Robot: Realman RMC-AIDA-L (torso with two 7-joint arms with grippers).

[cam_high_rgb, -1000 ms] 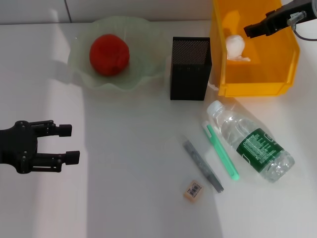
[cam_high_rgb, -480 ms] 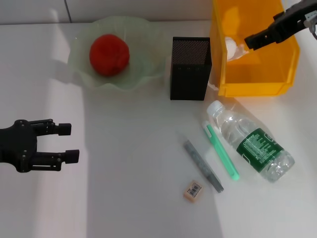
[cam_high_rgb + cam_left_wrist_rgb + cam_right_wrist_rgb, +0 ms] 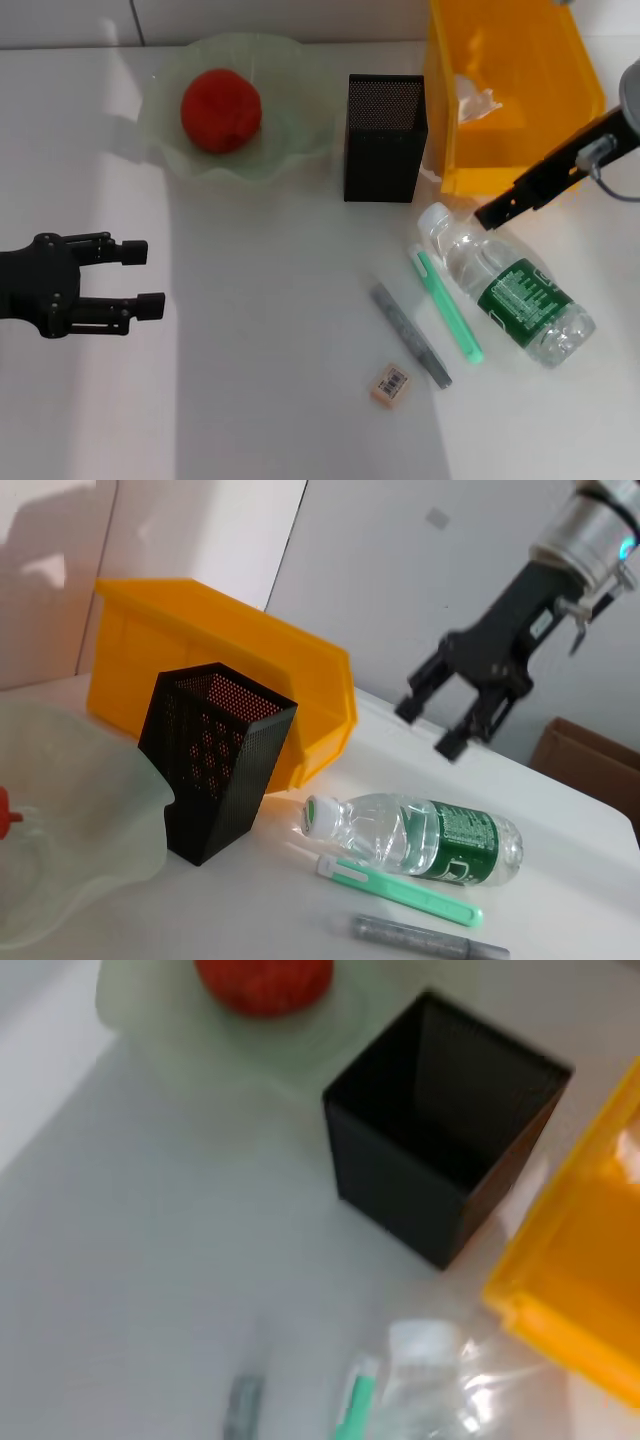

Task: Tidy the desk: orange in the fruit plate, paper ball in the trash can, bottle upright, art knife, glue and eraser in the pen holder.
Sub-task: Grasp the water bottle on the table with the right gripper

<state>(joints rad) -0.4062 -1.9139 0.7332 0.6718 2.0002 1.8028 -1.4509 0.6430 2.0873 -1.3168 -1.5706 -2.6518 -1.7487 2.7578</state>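
Head view has the right end effector (image 3: 492, 214) hanging open and empty just right of the cap of the bottle (image 3: 512, 287), which lies flat on the worktop (image 3: 270, 400), probably lining up to stand it, while the left end effector (image 3: 140, 278) sits open far left.

The scene is brightly but unevenly lit. In the head view a paler band of light runs down the desk (image 3: 250, 400) on the left side, and the pen holder (image 3: 385, 138) and fruit plate (image 3: 240, 105) cast soft shadows. The bottle (image 3: 510, 290) shows small glints. The head view is sharp. The right wrist view is blurred throughout; the left wrist view is clear, softening slightly at the near edge.
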